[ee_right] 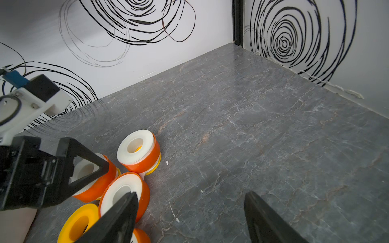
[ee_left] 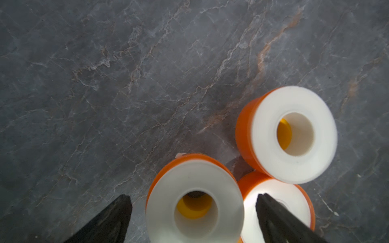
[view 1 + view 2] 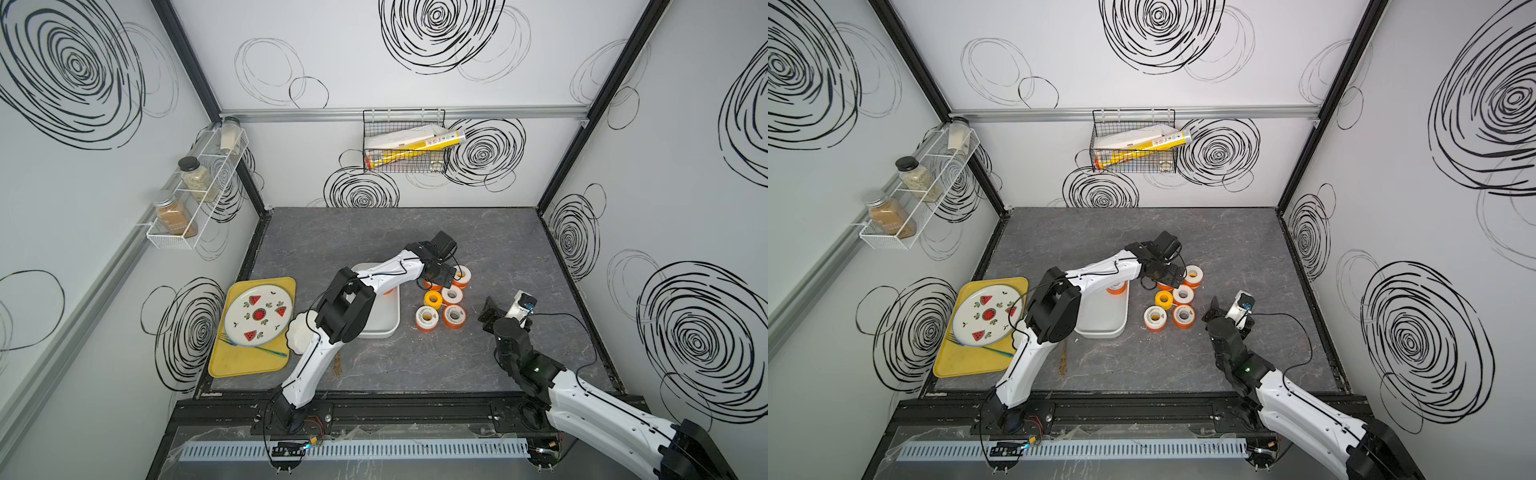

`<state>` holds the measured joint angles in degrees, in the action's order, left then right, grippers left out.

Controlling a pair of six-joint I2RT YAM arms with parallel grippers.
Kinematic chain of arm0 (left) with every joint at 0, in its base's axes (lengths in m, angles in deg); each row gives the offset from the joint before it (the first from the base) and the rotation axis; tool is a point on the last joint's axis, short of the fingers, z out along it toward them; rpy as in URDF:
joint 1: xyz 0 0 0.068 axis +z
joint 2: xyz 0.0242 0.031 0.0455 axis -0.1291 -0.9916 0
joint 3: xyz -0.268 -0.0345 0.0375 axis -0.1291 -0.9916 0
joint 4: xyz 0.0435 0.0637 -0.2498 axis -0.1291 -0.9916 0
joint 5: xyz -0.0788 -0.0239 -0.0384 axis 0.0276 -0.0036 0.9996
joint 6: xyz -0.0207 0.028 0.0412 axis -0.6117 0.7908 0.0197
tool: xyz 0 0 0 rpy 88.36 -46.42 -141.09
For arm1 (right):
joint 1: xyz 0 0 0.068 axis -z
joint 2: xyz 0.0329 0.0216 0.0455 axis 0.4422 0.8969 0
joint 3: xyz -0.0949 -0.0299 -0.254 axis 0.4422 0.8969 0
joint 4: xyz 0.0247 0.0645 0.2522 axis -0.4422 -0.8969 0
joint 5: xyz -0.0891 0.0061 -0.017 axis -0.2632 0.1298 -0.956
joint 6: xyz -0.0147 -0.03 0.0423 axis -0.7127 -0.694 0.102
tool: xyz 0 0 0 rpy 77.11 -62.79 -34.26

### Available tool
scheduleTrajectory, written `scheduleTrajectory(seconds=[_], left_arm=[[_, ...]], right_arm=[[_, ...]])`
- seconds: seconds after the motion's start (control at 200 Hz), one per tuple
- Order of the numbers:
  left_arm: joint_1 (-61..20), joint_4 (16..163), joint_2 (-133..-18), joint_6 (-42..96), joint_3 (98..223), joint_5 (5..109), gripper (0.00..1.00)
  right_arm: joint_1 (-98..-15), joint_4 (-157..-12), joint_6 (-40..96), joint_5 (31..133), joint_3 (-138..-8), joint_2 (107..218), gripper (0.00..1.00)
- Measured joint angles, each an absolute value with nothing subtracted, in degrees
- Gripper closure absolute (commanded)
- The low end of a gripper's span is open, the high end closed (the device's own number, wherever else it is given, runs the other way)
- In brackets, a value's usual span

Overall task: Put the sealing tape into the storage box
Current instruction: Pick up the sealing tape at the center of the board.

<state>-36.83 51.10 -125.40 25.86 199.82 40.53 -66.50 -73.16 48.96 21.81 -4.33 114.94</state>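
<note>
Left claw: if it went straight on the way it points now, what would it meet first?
Probably the orange-spooled tape roll centred in the open left claw. One finger sits over a neighbouring roll and might touch that first; depth is unclear.

1. Wide bare tabletop (image 3: 353,237) behind the sealing tape cluster (image 3: 444,299) and to its right.
2. Inside the cluster, rolls touching or just beside each other; hardly any gap.
3. Spread wide, left gripper (image 2: 193,197) astride one roll (image 2: 189,174); one finger (image 2: 280,218) over a neighbouring roll (image 2: 249,208).
4. Across the storage box (image 3: 384,333), the left arm (image 3: 386,278); near part open from above.
5. Beside the cluster, right gripper (image 1: 190,197) spread over bare table.
6. Left of the box, scalloped dish (image 3: 300,332) and yellow tray (image 3: 245,361) close by.
</note>
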Motion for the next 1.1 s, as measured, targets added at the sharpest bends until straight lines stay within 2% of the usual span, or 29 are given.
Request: scheduleTrajectory(seconds=[0.13,0.295,0.596,1.101], left_arm=[[-36.8,51.1,-126.1,25.8,199.8,40.2,0.03],[-36.9,51.1,-126.6,25.7,199.8,39.5,0.17],[-36.8,51.0,-126.9,25.6,200.4,38.7,0.35],[-36.8,48.1,-123.5,25.6,200.6,35.7,0.36]], right_arm=[[-66.5,-73.2,49.0,21.8,-4.3,114.9,0.17],[-66.5,-73.1,49.0,21.9,-4.3,115.3,0.18],[-66.4,-72.7,49.0,22.2,-4.3,117.1,0.18],[-66.4,-72.7,48.9,22.5,-4.5,118.3,0.18]])
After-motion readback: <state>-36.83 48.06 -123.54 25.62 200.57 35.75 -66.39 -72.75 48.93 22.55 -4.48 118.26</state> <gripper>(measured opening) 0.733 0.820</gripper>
